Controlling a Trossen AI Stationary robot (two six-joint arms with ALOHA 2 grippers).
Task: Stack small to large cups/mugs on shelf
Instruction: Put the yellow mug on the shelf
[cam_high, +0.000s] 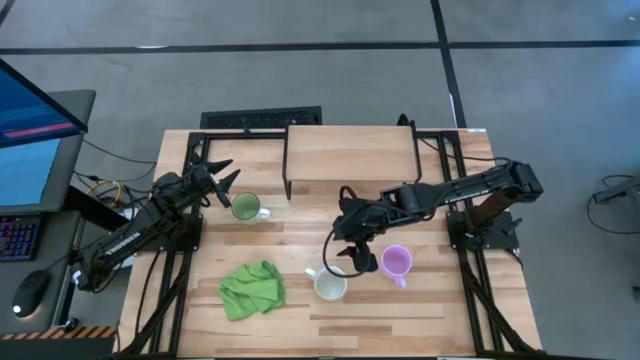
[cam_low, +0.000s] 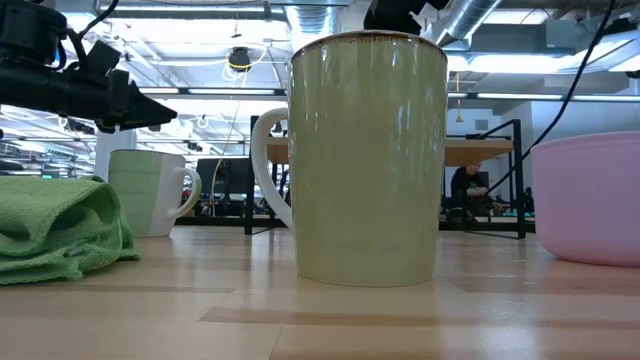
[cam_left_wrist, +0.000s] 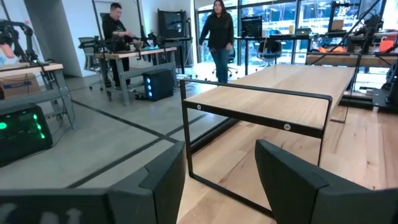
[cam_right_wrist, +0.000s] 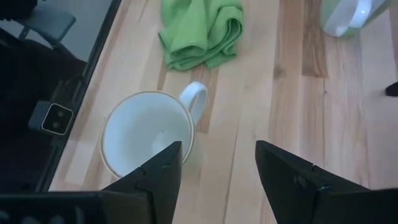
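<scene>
Cream mug (cam_right_wrist: 147, 142) upright on table, just below right claw (cam_right_wrist: 217, 163), fingers apart, empty

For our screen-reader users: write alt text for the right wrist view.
The right claw, fingers open, hovers just above an upright, empty cream-white ceramic mug on the wooden table. Beyond lie a crumpled green cloth and the edge of a green mug with a white handle.
</scene>
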